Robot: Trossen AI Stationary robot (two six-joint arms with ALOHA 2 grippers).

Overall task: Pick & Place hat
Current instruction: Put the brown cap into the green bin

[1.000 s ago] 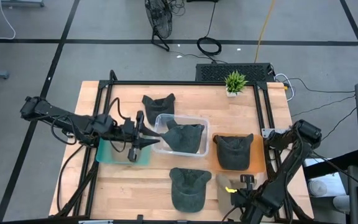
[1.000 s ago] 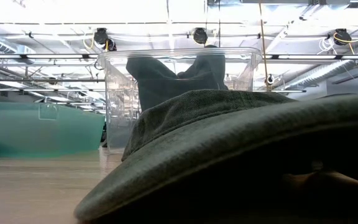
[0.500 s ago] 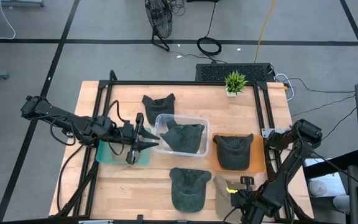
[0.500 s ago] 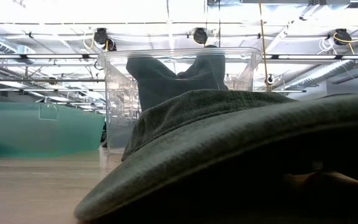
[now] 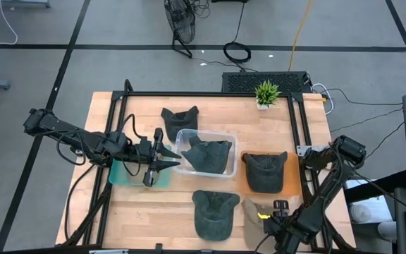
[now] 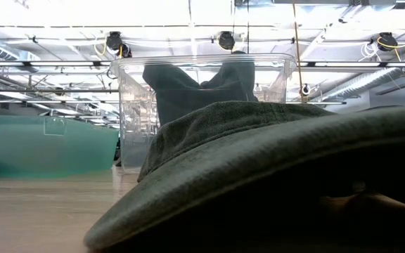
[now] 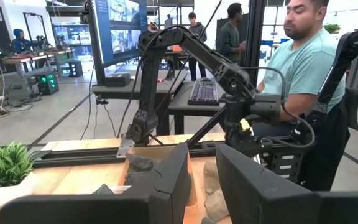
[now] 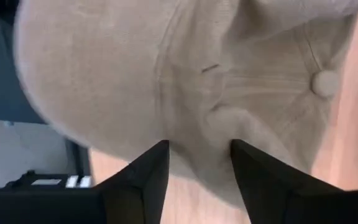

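Five hats are counted: four dark, one tan hat [image 5: 254, 209]. Right gripper [image 5: 268, 224] partly open over it; left gripper [image 5: 177, 161] narrow, empty.

Two dark jointed arms [image 5: 69, 137] trailing black cables.

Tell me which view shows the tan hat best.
The right wrist view: the tan hat fills it, with its crown button and seams plain, just past the right tool. The high view shows only a tan sliver by that arm. The low and left wrist views show nothing sure.
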